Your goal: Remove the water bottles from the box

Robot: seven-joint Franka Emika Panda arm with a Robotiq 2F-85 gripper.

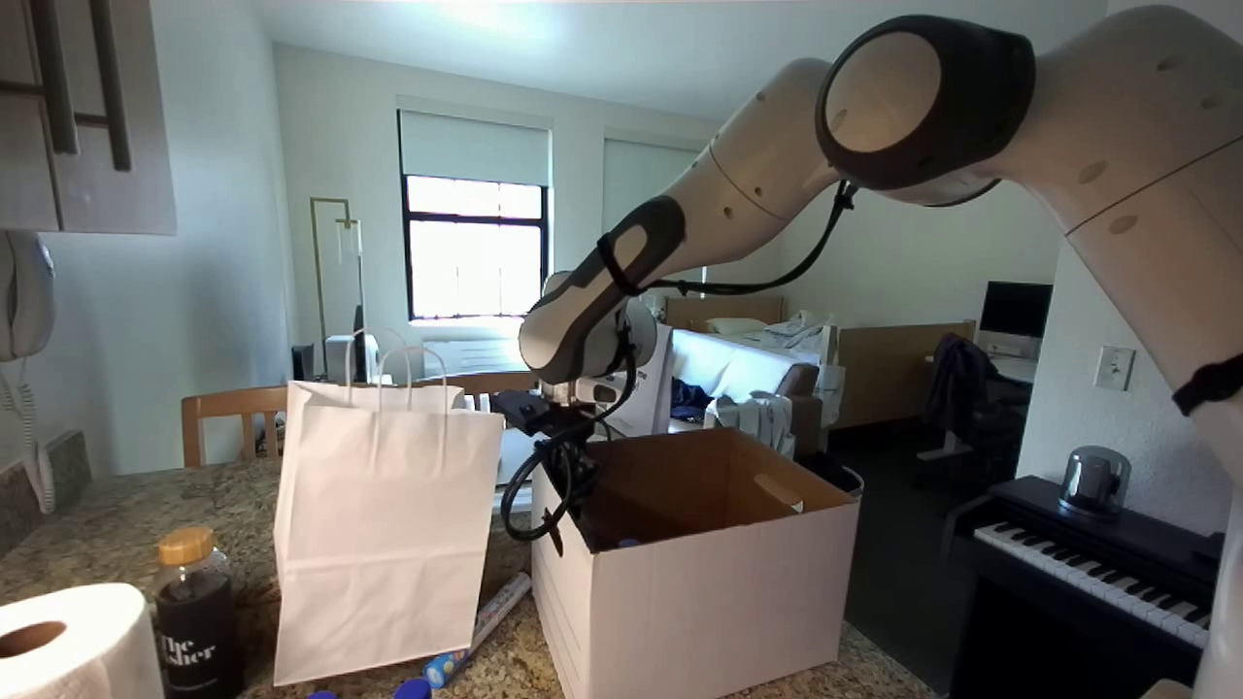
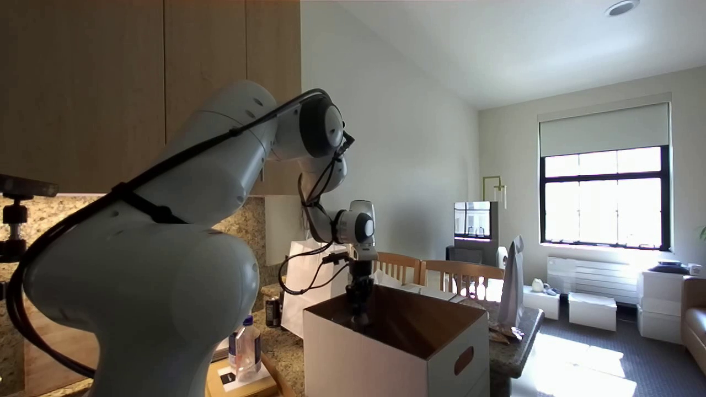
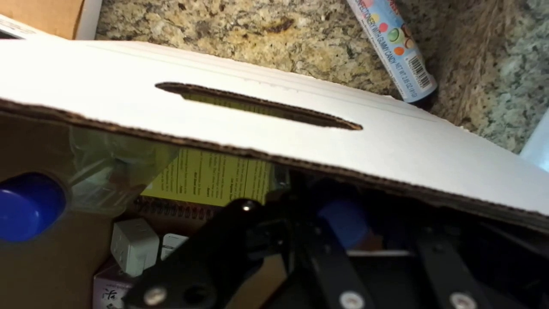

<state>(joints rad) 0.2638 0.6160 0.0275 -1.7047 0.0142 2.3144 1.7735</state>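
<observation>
The hand [image 2: 359, 314] hangs inside the box [image 2: 364, 361]; apart or clamped, I can't tell. A water bottle [image 2: 249, 350] stands lower left of frame.

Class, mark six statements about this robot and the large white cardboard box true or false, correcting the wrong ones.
1. The black jointed tool reaches down into the large white cardboard box. True.
2. The box's top is closed. False: it is open.
3. A round blue plastic cap shows inside the box. True.
4. A blue-capped clear plastic bottle stands upright outside the box. True.
5. Nothing stands beside the box. False: a tall white paper bag with loop handles does.
6. Only the cap shows in the box. False: a printed yellow paper sheet does too.
</observation>
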